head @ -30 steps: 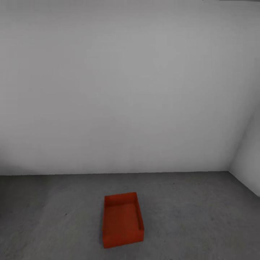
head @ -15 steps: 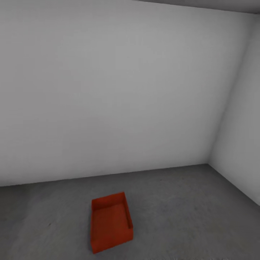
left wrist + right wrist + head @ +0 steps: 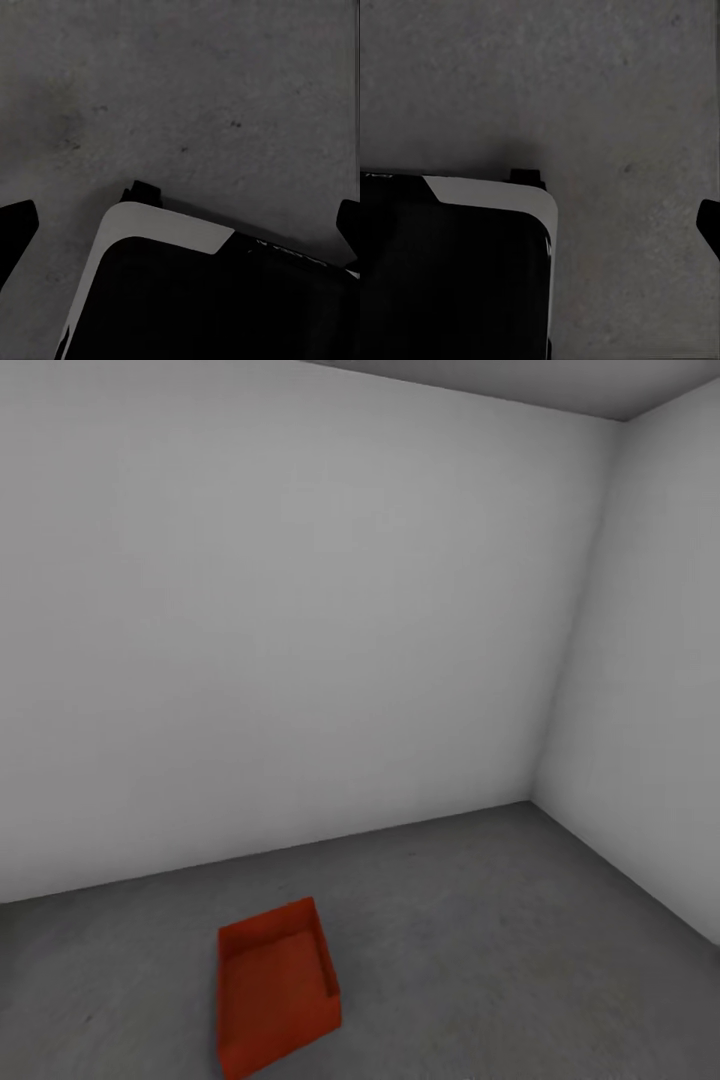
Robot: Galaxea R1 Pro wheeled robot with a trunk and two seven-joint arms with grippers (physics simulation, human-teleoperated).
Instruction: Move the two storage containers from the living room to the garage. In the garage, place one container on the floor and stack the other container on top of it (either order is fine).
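Jaws of the left gripper point(image 3: 180, 225) stand wide apart with nothing between them — dark fingertips point(image 3: 15, 225) sit at both edges of the left wrist view, above the robot's base point(image 3: 202, 292) and the grey concrete floor point(image 3: 187, 90). For the right gripper, just 1 fingertip point(image 3: 711, 225) shows, so I cannot tell its spread. Farther off, 1 orange-red storage container point(image 3: 275, 990) sits open-topped on the floor, well short of the garage's white walls point(image 3: 300, 610) and corner.
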